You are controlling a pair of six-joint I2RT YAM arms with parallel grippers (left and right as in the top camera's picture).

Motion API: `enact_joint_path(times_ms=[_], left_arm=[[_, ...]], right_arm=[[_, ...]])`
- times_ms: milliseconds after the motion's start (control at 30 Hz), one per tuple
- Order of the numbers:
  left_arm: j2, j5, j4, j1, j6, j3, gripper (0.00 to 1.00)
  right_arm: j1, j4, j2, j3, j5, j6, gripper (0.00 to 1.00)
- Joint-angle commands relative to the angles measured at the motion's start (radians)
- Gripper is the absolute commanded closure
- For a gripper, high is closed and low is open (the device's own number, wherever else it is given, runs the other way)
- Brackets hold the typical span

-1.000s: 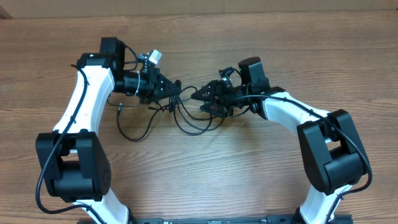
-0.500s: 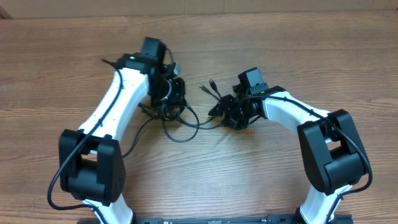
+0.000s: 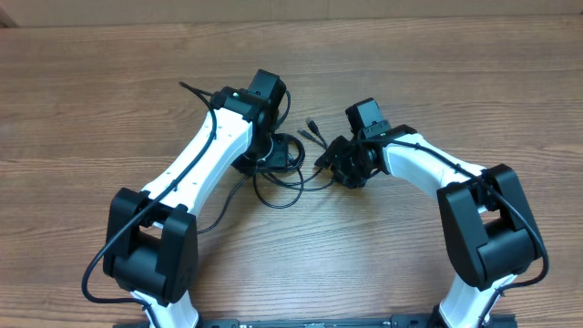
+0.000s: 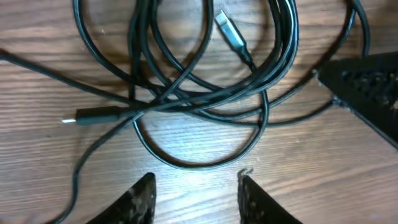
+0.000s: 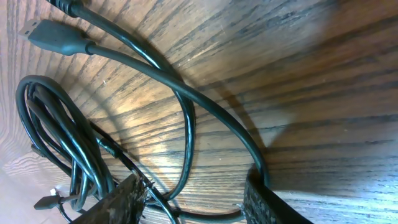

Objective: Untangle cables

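Observation:
The cables point(image 3: 282, 178) lie as a loose black tangle on the wooden table between my two grippers. My left gripper point(image 3: 261, 153) hangs over the tangle's left side. In the left wrist view that gripper point(image 4: 196, 186) is open over bare wood, with the cables point(image 4: 205, 99) looped just beyond its tips and a silver-tipped plug point(image 4: 230, 31) further off. My right gripper point(image 3: 331, 164) sits at the tangle's right edge. In the right wrist view it point(image 5: 193, 202) is open, and a cable loop point(image 5: 186, 118) runs between its fingers and against the right finger point(image 5: 267, 205).
Two plug ends point(image 3: 311, 129) point up and to the left, just behind the right gripper. A USB plug point(image 5: 53, 34) lies at the far left in the right wrist view. The right gripper's finger point(image 4: 367, 81) shows at the right edge of the left wrist view.
My left arm has swung right toward the table's middle, and its gripper has opened and let go of the cables. The tangle has shifted right and bunched up. The right gripper has narrowed a little.

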Motion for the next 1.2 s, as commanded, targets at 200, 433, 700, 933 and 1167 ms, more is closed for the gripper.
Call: enact_joint_path(times_ms=[200, 433, 700, 933, 1167], left_arm=[[0.013, -0.301, 0.111, 0.002, -0.146, -0.083, 0.55], [0.013, -0.304, 0.240, 0.002, -0.122, -0.230, 0.76], [0.013, -0.471, 0.101, 0.034, -0.047, -0.230, 0.70], [0.013, -0.199, 0.063, 0.090, 0.059, -0.129, 0.71], [0.016, 0.063, 0.238, 0.068, -0.063, -0.065, 0.56]], right_arm=[[-0.006, -0.010, 0.020, -0.014, 0.097, 0.004, 0.48], [-0.006, -0.010, 0.020, -0.014, 0.097, 0.004, 0.48], [-0.006, -0.010, 0.020, -0.014, 0.097, 0.004, 0.48], [-0.006, -0.005, 0.020, -0.014, 0.105, 0.005, 0.44], [-0.010, -0.018, -0.016, -0.014, 0.126, -0.034, 0.39]])
